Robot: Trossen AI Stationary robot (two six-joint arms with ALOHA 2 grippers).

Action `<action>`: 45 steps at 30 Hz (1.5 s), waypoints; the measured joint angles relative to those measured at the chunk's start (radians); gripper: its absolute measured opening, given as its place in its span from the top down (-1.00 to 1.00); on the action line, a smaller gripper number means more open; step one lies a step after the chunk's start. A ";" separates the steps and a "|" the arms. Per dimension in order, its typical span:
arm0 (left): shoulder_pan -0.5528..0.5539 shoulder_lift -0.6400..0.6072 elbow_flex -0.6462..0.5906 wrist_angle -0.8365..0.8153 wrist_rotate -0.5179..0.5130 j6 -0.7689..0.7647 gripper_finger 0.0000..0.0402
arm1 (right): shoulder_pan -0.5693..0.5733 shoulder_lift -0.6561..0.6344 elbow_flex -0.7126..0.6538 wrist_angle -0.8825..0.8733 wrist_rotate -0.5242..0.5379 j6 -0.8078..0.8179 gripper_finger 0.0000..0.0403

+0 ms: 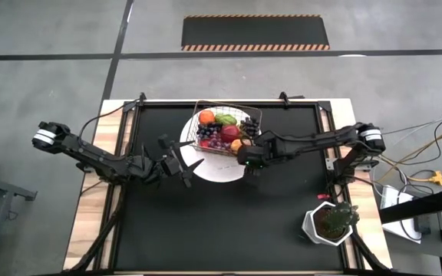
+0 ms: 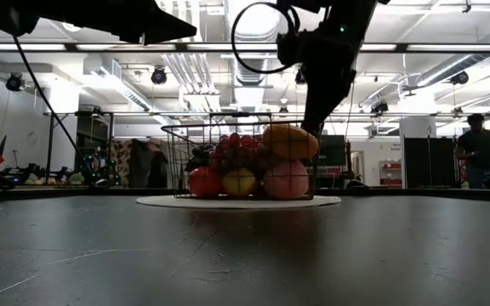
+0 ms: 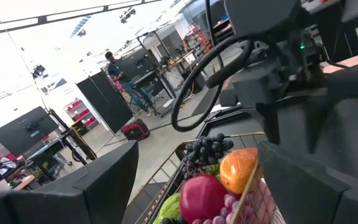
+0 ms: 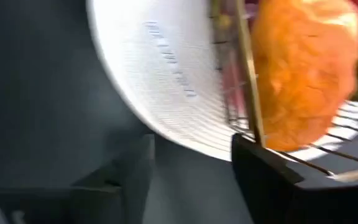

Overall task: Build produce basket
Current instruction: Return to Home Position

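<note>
Wire basket [image 2: 177, 161], heaped with toy produce [image 1: 222, 130], stands on white plate [image 1: 213, 172] at far centre of table [image 1: 206, 230]. Left gripper [image 1: 185, 167], jaws wide apart and empty, at plate's left edge; right gripper [image 1: 249, 159], jaws apart and empty, at basket's near right corner. Low view alone shows an orange fruit [image 2: 289, 141] stacked atop a peach [image 2: 286, 180]; high view alone, the potted plant [image 1: 330, 221] near right.

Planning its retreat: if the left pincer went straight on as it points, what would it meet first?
Probably the basket of produce, framed between the left pincer's open fingers in its wrist view; depth is unclear, and the right arm hangs above it.
</note>
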 joint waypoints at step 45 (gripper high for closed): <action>-0.064 -0.648 -0.290 -0.387 0.448 -0.111 0.97 | -0.088 -0.871 -0.766 1.019 -0.210 -0.646 0.96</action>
